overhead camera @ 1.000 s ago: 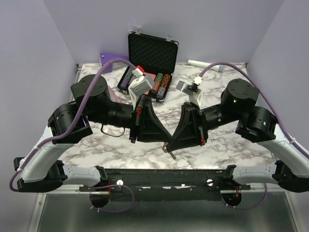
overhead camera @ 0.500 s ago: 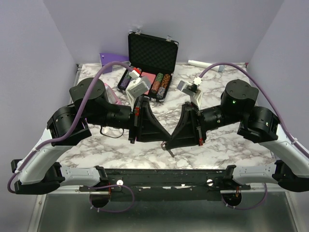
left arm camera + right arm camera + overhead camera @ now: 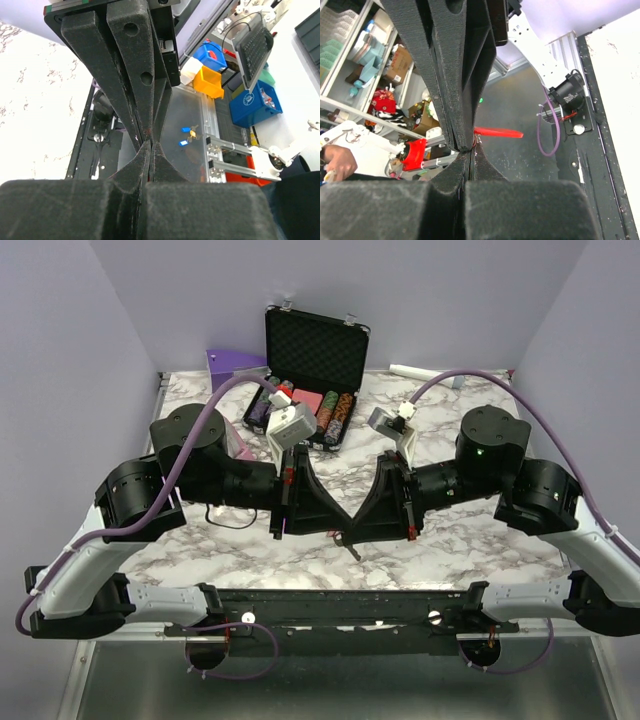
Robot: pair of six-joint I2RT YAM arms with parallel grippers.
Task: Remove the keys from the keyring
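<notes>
Keyring (image 3: pixel 499 133) red tag poked out mid-frame where both tips met, high above the desk (image 3: pixel 460 545); key (image 3: pixel 352 549) dangled below. Probably light, stiff, slippery metal, best gripped at key head and ring. Left fingers (image 3: pixel 127 172) and right fingers (image 3: pixel 447 175) pressed together, arms level, nose to nose; exact pinch hidden.

Ring of keyring (image 3: pixel 499 133) hidden btwn jaws; keys (image 3: pixel 352 549) too small to count.
</notes>
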